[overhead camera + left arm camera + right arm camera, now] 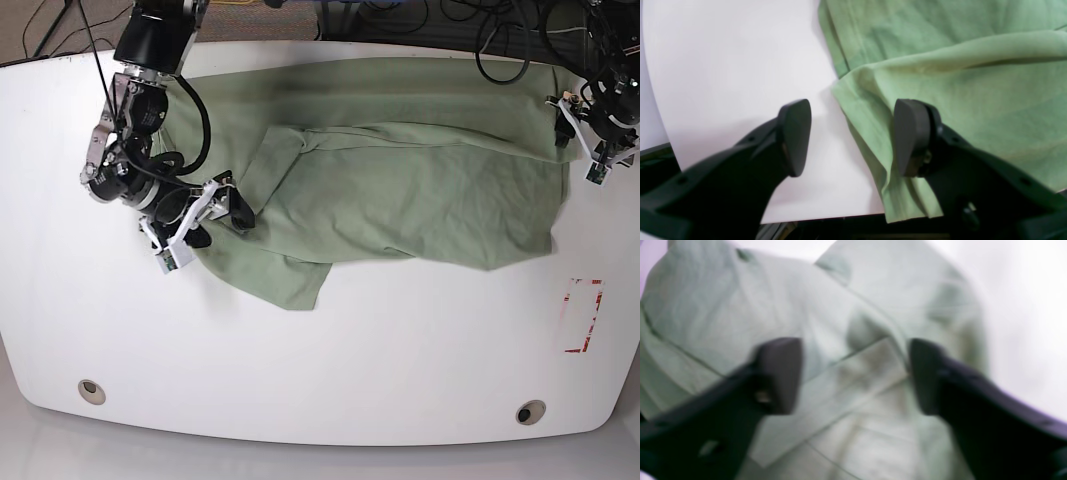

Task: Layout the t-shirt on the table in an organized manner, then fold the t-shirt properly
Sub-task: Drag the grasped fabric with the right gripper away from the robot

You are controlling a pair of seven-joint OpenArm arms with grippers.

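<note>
T-shirt [400, 190] rumpled across worktop [320, 350], 12 o'clock half. Right gripper [855, 376] spread wide over it, holding nothing. Left gripper [853, 136] part open, astride hem, empty.

Bare tabletop [330, 370] runs wide open from 3 through 6 to 9 o'clock. The spread t-shirt [400, 180] blocks 12 o'clock, with an arm [150, 120] at 10 o'clock and cables [500, 40] at 1 o'clock.
</note>
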